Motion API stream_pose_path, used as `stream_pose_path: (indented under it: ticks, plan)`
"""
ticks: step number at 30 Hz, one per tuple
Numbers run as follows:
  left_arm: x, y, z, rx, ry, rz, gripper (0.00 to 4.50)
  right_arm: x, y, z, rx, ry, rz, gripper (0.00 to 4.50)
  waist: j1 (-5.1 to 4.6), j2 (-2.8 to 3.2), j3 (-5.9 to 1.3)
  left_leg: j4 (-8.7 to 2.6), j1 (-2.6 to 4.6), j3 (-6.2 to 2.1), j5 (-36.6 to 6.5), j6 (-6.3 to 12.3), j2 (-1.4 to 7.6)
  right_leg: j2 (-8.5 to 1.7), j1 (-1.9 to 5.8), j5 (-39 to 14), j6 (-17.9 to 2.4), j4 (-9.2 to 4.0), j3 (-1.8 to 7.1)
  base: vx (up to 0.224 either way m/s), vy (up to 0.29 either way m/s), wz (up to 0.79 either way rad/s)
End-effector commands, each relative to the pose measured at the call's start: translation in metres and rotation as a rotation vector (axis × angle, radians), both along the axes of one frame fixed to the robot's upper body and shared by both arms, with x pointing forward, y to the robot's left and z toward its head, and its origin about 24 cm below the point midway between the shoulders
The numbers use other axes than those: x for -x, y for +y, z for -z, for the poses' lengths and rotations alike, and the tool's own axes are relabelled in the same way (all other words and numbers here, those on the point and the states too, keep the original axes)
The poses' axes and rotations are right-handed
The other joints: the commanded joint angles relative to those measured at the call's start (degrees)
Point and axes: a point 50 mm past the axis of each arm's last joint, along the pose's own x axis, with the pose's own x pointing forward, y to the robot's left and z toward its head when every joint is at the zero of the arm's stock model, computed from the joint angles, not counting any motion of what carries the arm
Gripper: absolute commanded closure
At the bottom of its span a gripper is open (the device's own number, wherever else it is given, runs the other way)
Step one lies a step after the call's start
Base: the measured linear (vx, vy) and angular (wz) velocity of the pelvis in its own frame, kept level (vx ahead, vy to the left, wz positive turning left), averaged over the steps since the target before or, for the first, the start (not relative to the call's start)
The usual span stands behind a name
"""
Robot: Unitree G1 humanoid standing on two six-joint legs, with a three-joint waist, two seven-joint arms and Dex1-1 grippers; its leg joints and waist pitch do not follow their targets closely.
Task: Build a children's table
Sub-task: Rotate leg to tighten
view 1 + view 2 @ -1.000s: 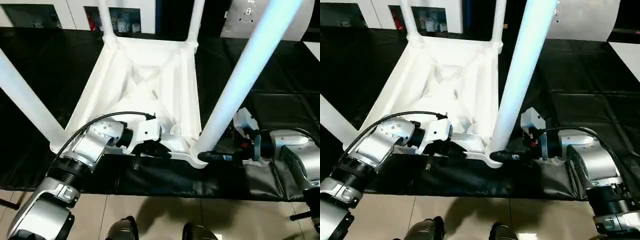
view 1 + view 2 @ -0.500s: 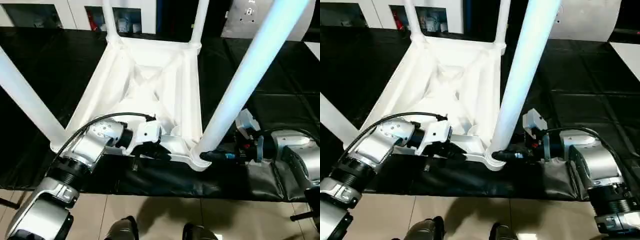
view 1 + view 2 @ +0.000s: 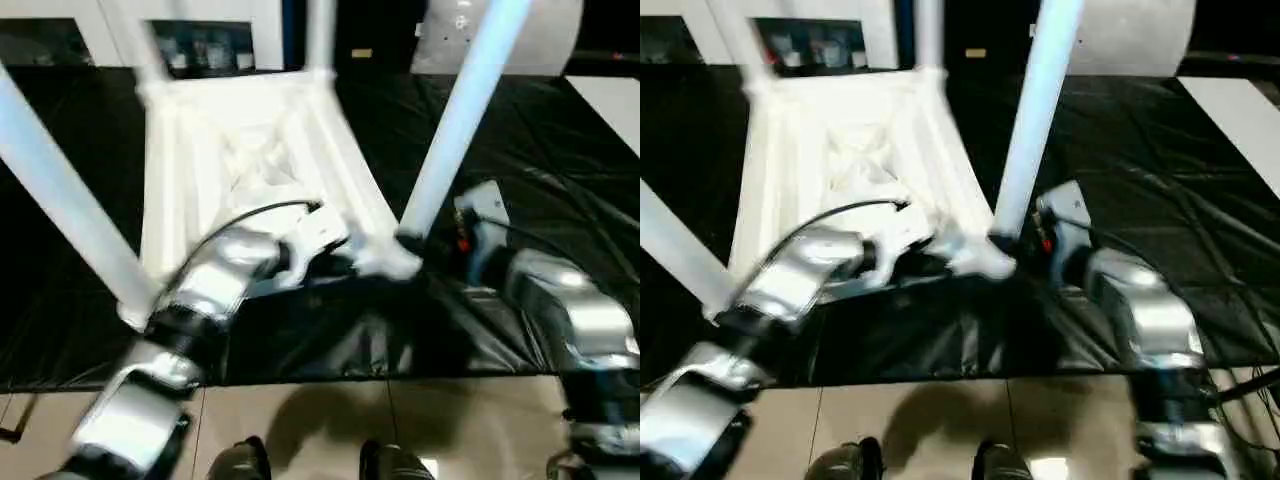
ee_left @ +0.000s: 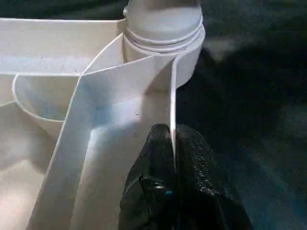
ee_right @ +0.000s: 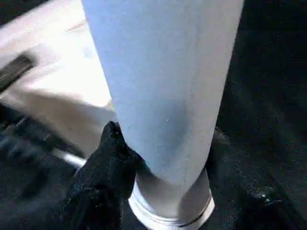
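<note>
Head-camera views record the children's table top [image 3: 240, 150] lying upside down on the black-covered work table [image 3: 560, 140], ribbed underside facing up, with four white legs standing in its corner sockets: two at the far corners, one at the near left [image 3: 70, 215], and one at the near right [image 3: 460, 110]. The left arm [image 3: 200, 300] reaches forward and inward from the lower left, silver forearm angled toward the near edge of the top, a black cable looping over its wrist; the left gripper [image 4: 173, 158] sits at that near edge just beside the near-right corner socket [image 4: 163, 43]. The right arm [image 3: 565, 320] comes in from the right with its forearm bent inward, bringing the right gripper [image 5: 163, 158] to the base of the near-right leg. Motion blur in both head views prevents any reading of finger positions there. Left wrist view supplies the detail: the two black fingers [image 4: 156, 163] are pressed together on a thin upright rib wall of the top, one finger on each side, with the leg's threaded collar seated in the round socket just ahead. Right wrist view shows the near-right leg from close range, one black finger [image 5: 112, 158] against one side of the leg just above its collar [image 5: 170, 203] and the other finger on the opposite side, so the gripper is closed around the leg's lower end. A white glass-door cabinet [image 3: 200, 40] stands beyond the work table. Tiled floor [image 3: 400, 420] and the robot's feet appear at the bottom of the head views.
</note>
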Motion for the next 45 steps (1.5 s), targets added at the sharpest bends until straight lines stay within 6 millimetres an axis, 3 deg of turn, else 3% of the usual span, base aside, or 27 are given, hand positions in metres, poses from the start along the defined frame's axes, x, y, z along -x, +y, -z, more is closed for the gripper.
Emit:
stream_pose_path:
  ticks: [1,3,5,6,12,17,22,23,24,25,28,31,33,40,45]
  plan:
    - [-0.002,-0.03,-0.005,0.079,-0.013,-0.055,4.5,0.002,0.026,0.022,0.012,0.109,0.072,2.51,0.18,-0.68,-2.99,-4.32,1.93,-2.03,-23.3,-0.67,2.34,-2.8,0.8,-34.6,-5.6,-5.79,1.11,0.0,0.0,0.0]
    - [-0.003,-0.033,-0.006,0.083,-0.019,-0.079,4.5,0.002,0.03,0.022,0.02,0.098,0.102,2.51,0.17,-0.45,-3.2,-4.39,2.09,-2.07,-23.4,-1.07,2.44,-2.66,0.6,-33.7,-5.2,-5.86,1.09,0.0,0.0,0.0]
    - [-0.003,-0.037,-0.007,0.093,-0.019,-0.083,4.5,0.001,0.034,0.02,0.003,0.066,0.126,2.51,0.24,-0.32,-3.41,-4.64,1.85,-2.1,-22.9,-0.82,2.57,-2.6,0.98,-30.0,-5.6,-5.53,1.1,0.0,0.0,0.0]
    - [-0.003,-0.037,-0.007,0.093,-0.019,-0.083,4.5,0.001,0.034,0.02,0.003,0.066,0.126,2.0,0.24,-0.33,-3.42,-4.64,1.8,-2.02,-22.6,-0.72,2.56,-2.53,0.98,-28.8,-5.8,-5.49,1.13,0.0,0.0,0.0]
    - [-0.001,-0.034,-0.007,0.086,-0.043,-0.054,4.5,0.003,0.039,0.012,-0.035,-0.002,0.093,1.55,0.47,-0.15,-3.75,-4.51,1.61,-1.63,-20.3,0.51,2.58,-2.38,1.48,-21.4,-7.7,-4.81,1.28,0.0,0.0,0.0]
    - [0.003,-0.018,-0.003,0.074,-0.042,0.016,4.5,0.006,0.021,0.008,-0.005,-0.024,0.054,1.13,0.61,-0.18,-3.72,-4.42,1.45,-1.47,-18.7,1.46,2.67,-2.38,1.78,-19.7,-8.6,-4.61,1.34,0.0,0.0,0.0]
    - [0.01,-0.003,0.0,0.048,-0.04,0.137,4.5,0.011,0.0,0.003,0.065,-0.083,-0.096,0.82,0.97,-0.27,-4.2,-3.95,1.3,-1.35,-16.7,2.07,2.73,-2.58,2.17,-17.5,-9.5,-4.19,1.33,0.0,0.0,0.0]
    - [0.012,0.0,0.001,0.044,-0.036,0.159,4.5,0.012,-0.003,0.002,0.065,-0.084,-0.129,0.59,1.06,-0.25,-4.26,-3.69,1.25,-1.08,-15.1,3.21,2.65,-2.35,2.19,-14.1,-10.6,-3.89,1.36,0.0,0.0,0.0]
    - [0.012,0.0,0.001,0.044,-0.036,0.159,4.5,0.012,-0.003,0.002,0.065,-0.084,-0.129,0.52,1.06,-0.25,-4.26,-3.69,1.25,-1.08,-15.1,3.21,2.65,-2.35,2.19,-14.1,-10.6,-3.89,1.36,0.0,0.0,0.0]
    - [0.015,0.004,0.001,0.037,-0.031,0.201,4.5,0.015,-0.008,0.001,0.074,-0.083,-0.19,0.45,1.27,-0.19,-4.55,-3.37,1.14,-1.02,-12.5,4.23,2.61,-2.31,2.42,-10.5,-11.8,-3.37,1.3,0.0,0.0,0.0]
    - [0.023,0.014,0.001,0.003,-0.023,0.337,4.5,0.027,-0.02,-0.003,0.127,-0.064,-0.396,0.17,1.81,-0.25,-4.55,-3.02,1.35,-0.94,-10.5,6.32,2.82,-2.23,2.56,-6.0,-13.9,-2.82,1.18,0.0,0.0,0.0]
    - [0.028,0.02,0.002,-0.015,0.003,0.407,4.5,0.03,-0.025,-0.005,0.144,-0.069,-0.48,0.17,2.01,-0.26,-4.53,-2.79,1.32,-0.67,-8.9,7.6,3.02,-2.18,2.6,-3.5,-15.5,-2.26,1.16,0.0,0.0,0.0]
    - [0.031,0.024,0.004,-0.043,0.01,0.451,4.5,0.034,-0.027,-0.007,0.145,-0.074,-0.564,0.17,2.14,-0.49,-4.54,-2.69,1.4,-0.57,-10.0,7.66,3.1,-2.32,2.49,-5.3,-15.8,-2.31,1.11,0.0,0.0,0.0]
    - [0.037,0.032,0.004,-0.087,0.03,0.541,4.5,0.043,-0.029,-0.008,0.074,0.007,-0.719,0.64,2.86,-0.69,-4.23,-2.98,1.47,-0.68,-12.5,6.35,3.29,-2.46,2.26,-12.9,-14.1,-2.77,1.18,0.0,0.0,0.0]
    - [0.036,0.034,0.002,-0.085,0.03,0.553,4.5,0.046,-0.03,-0.005,0.046,0.042,-0.755,1.01,2.8,-0.77,-4.43,-2.78,1.45,-0.66,-11.4,6.29,3.23,-2.46,2.21,-11.2,-14.4,-2.58,1.18,0.0,0.0,0.0]
